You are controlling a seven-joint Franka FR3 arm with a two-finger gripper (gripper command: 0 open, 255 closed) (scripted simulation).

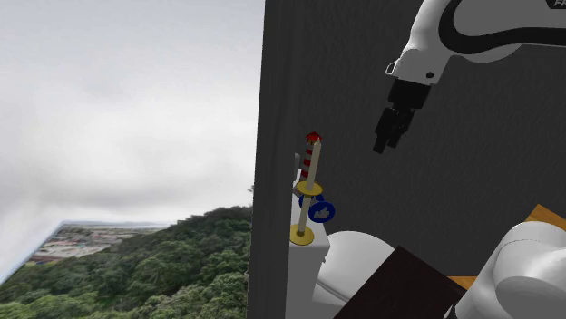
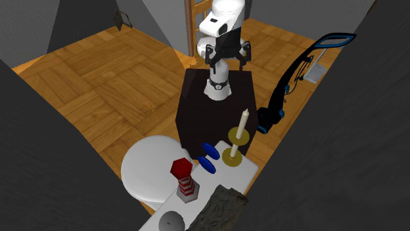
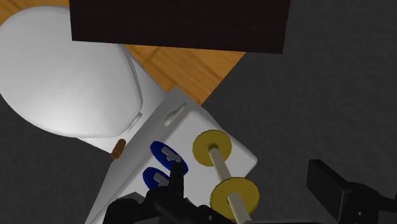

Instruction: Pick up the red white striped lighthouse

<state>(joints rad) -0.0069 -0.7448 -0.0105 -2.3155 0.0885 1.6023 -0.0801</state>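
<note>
Pincer (image 1: 381,147) hangs apart from striped lighthouse (image 2: 186,186) (red-capped).

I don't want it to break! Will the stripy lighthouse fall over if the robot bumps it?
Probably. The lighthouse is tall and thin on a small base, so a sideways bump would likely topple it. It stands close to the edge of the white toilet tank, so it might fall off. It looks stiff, not squishy.
</note>
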